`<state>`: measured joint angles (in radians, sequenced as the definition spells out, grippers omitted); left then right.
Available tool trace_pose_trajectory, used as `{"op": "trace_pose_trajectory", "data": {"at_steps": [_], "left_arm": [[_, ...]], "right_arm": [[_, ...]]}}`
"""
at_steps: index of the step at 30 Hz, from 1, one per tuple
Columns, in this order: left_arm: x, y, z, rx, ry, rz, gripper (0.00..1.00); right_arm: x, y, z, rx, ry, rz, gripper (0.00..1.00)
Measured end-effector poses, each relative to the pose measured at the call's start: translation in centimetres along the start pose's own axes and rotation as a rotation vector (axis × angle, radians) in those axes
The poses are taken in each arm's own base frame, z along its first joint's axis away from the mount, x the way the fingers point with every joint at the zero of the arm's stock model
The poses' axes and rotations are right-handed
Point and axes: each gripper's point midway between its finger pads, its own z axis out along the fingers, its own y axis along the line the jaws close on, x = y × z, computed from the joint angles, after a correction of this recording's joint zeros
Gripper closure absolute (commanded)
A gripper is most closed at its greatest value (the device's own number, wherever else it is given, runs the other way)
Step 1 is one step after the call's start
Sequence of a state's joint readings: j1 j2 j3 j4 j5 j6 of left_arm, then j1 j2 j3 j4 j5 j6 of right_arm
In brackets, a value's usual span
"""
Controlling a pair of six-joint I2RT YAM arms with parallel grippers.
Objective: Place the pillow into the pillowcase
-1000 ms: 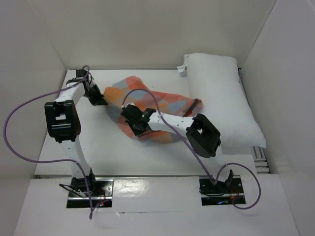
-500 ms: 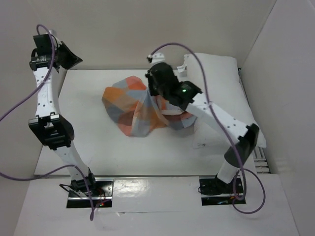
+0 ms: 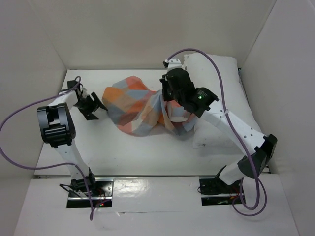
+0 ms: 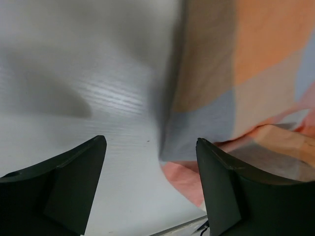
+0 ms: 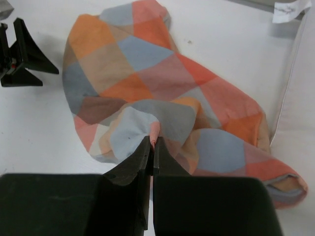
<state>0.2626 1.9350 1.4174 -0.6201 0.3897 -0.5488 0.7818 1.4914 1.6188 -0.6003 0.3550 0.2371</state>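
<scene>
Walls (image 3: 147, 34) box in the tabletop (image 3: 123, 147). Right end effector (image 5: 152, 142) pinches the crumpled checked pillowcase (image 3: 130, 101); left end effector (image 4: 150, 142) gapes beside it.

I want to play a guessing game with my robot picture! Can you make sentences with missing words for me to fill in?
1. The right hand is ___ on a fold of the checked pillowcase.
2. The left hand is ___ and holds nothing.
3. The pillow is plain ___ in colour.
4. The pillow lies beside the pillowcase, on the robot's ___ side.

Missing words: shut, open, white, right.
</scene>
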Motion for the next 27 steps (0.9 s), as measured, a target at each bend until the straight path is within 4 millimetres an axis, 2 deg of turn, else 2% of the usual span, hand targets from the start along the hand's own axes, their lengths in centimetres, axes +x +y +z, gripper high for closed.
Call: {"op": "trace_pose_trajectory", "data": {"at_steps": [1, 3, 5, 8, 9, 11, 14, 17, 19, 21, 22, 24, 26, 27], "left_arm": [[1.1, 0.8, 0.8, -0.016, 0.032, -0.010, 0.17], [2.1, 0.8, 1.6, -0.024, 0.056, -0.004, 0.19], [2.4, -0.4, 2.4, -0.011, 0.050, 0.036, 0.20], [2.7, -2.0, 3.4, -0.005, 0.041, 0.089, 0.30], [2.8, -2.6, 3.9, -0.003, 0.041, 0.102, 0.59], [2.6, -3.5, 5.0, 0.001, 0.043, 0.109, 1.00], [1.8, -3.8, 6.0, -0.007, 0.047, 0.107, 1.00], [-0.3, -4.8, 4.7, -0.012, 0.014, 0.102, 1.00], [-3.3, -6.7, 2.3, 0.005, -0.058, 0.113, 1.00], [-7.1, -9.5, -1.2, 0.040, -0.172, 0.139, 1.00], [-9.2, -11.4, -3.8, 0.070, -0.243, 0.157, 1.00], [-13.2, -15.6, -10.3, 0.153, -0.415, 0.208, 1.00], [-15.7, -18.6, -16.8, 0.237, -0.575, 0.253, 1.00], [-16.4, -19.3, -20.0, 0.269, -0.644, 0.268, 1.00]], "right_arm": [[0.4, -0.4, 0.1, 0.006, 0.010, 0.004, 1.00], [0.6, -1.2, 0.1, 0.019, 0.019, 0.014, 1.00], [0.4, -1.8, 0.0, 0.025, 0.016, 0.025, 1.00], [-0.1, -2.3, -0.4, 0.029, 0.003, 0.040, 1.00], [-0.3, -2.3, -0.5, 0.029, -0.001, 0.046, 1.00], [-0.5, -2.4, -0.8, 0.025, -0.007, 0.052, 1.00], [-0.6, -2.5, -0.9, 0.026, -0.010, 0.059, 1.00], [-0.7, -2.9, -0.9, 0.031, -0.011, 0.061, 1.00], [-1.3, -3.5, -1.0, 0.042, -0.021, 0.059, 1.00], [-2.6, -4.3, -1.3, 0.054, -0.050, 0.057, 1.00], [-3.5, -4.7, -1.5, 0.059, -0.069, 0.057, 1.00], [-5.3, -5.1, -2.1, 0.052, -0.119, 0.053, 1.00], [-6.6, -5.1, -2.8, 0.018, -0.159, 0.037, 1.00], [-6.9, -4.8, -3.3, -0.008, -0.171, 0.028, 1.00]]}}
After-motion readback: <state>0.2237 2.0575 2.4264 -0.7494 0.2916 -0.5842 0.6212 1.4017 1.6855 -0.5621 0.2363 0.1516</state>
